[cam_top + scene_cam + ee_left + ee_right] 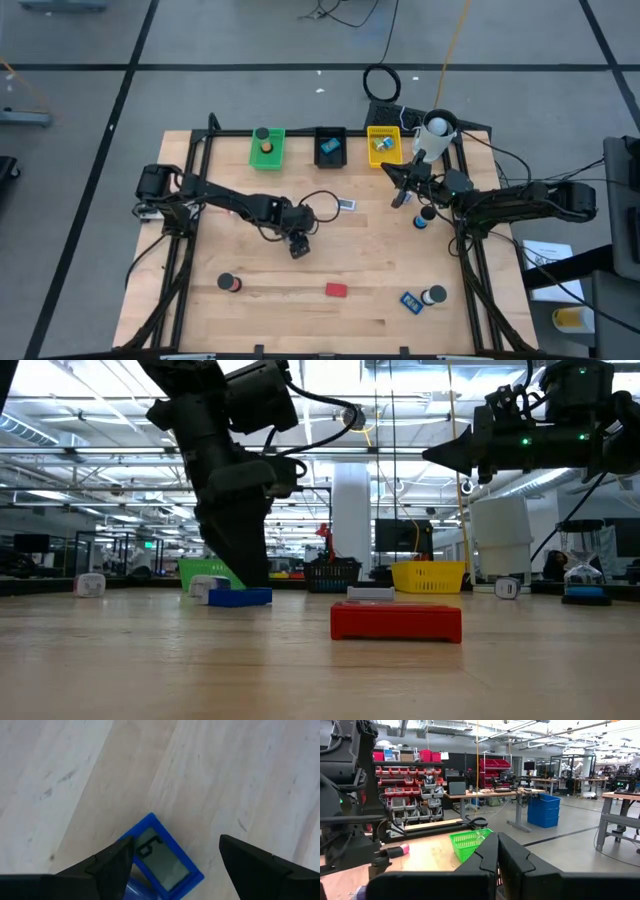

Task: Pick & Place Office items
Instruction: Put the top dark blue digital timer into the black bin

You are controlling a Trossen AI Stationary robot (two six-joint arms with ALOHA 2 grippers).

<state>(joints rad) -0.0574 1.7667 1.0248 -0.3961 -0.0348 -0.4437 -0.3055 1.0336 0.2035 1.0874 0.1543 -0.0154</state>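
A blue rectangular block (167, 862) with a grey display lies flat on the wooden table (380, 255). My left gripper (176, 841) hangs open just above it, pointing steeply down, one finger (112, 865) at the block's edge and the other (250, 862) clear of it. In the high view this gripper (298, 246) covers the block. The low view shows the block (240, 597) at the fingers' feet. My right gripper (497, 852) is shut on nothing, raised at the far right (400, 195). Other office items lie scattered: a red block (336, 290), a dark roll (231, 283), a blue block (410, 300).
Green (266, 150), black (330, 146) and yellow (384, 145) trays line the far edge, a white cup (437, 130) beside them. A small flat piece (346, 204) lies just beyond my left gripper. Round caps sit at the right (425, 217) and near right (434, 296).
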